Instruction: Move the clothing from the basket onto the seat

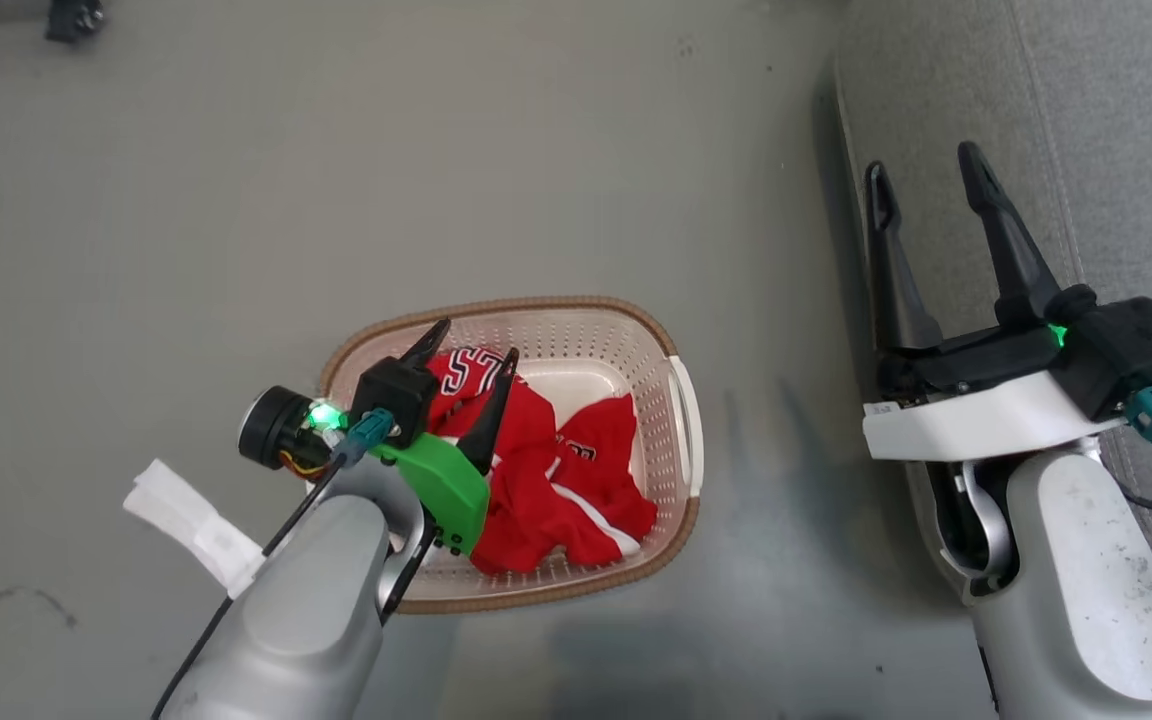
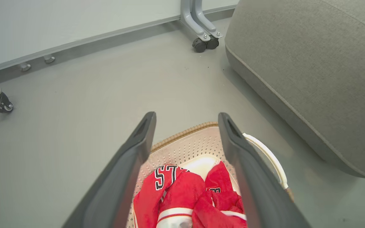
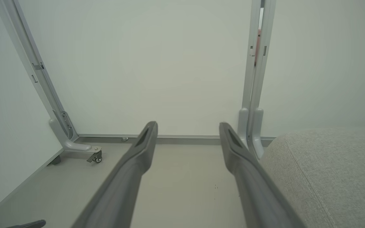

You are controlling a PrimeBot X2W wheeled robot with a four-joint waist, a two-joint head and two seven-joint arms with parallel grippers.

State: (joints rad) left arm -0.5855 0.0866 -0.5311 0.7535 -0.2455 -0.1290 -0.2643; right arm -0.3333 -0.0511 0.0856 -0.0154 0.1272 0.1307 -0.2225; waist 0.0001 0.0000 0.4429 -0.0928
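Clothing [image 1: 556,480] lies crumpled in the basket [image 1: 596,335], lower centre of head view, left gripper [image 1: 477,340] over it, jaws open; right gripper [image 1: 921,160], jaws open, by the seat [image 1: 1116,120] at right. Left wrist view: clothing at bottom. Right wrist view: seat lower right.

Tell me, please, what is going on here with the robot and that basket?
The robot's left gripper, jaws open, is poised over the crumpled red sports clothing with white stripes, which lies in the cream perforated plastic basket with a brown rim on the grey floor. Nothing is gripped yet. The right gripper, open and empty, hangs by the edge of the large grey fabric seat.
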